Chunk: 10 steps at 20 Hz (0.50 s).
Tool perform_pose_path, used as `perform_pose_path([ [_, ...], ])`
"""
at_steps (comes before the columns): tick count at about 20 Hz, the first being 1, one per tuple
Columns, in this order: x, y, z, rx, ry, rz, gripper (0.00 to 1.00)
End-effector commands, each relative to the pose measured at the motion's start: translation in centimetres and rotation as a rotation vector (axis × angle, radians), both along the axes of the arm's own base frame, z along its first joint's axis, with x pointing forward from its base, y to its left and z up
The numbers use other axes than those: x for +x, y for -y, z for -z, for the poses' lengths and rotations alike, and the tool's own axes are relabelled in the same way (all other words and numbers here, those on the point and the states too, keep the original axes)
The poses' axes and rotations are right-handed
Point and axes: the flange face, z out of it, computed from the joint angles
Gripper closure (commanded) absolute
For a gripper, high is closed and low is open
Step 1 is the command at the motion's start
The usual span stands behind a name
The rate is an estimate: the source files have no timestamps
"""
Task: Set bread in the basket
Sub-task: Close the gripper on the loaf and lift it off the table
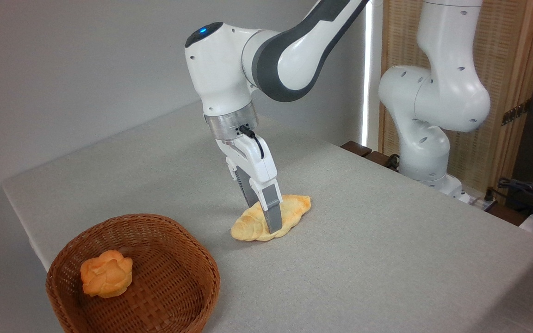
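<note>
So the gripper (266,219) is down on the bread (289,213) right now, with one finger on the near side of the loaf and the other tucked behind it, so it's straddling the braided loaf around its middle. The near finger (272,210) is the grey one you can see clearly, running down across the front of the bread, its tip at the loaf's lower edge. The far finger is just left of the near one, its tip hidden behind the loaf.

Using the basket (174,282) as the reference point: the bread sits on the table (387,259) to the right of the basket and a bit further back, near it but not touching. The loaf lies flat at an angle, with its pale left end nearer the camera and its browner toasted tip pointing away from the basket, back and to the right. The bottom is resting on the table.

Inside the basket, over by its left wall, there's a small orange knobbly bun (106,273) sitting on the woven bottom. The rest of the basket floor is bare wicker.

The arm (289,60) comes in from the upper right, well above the basket, and bends down to the loaf. Its white base (426,138) stands far right of the basket, past the table's back edge, in front of a wooden slatted screen (511,69)
</note>
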Motion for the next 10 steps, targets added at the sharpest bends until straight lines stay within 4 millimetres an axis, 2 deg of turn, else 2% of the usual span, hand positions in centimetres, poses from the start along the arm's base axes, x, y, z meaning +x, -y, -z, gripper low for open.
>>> perform_pose_path([
  [1, -0.5, -0.2, 0.5, 0.007, -0.004, 0.007, 0.76],
  [8, -0.7, -0.3, 0.2, 0.014, -0.034, -0.002, 0.76],
  [10, -0.2, -0.3, -0.8, 0.004, -0.015, -0.005, 0.77],
])
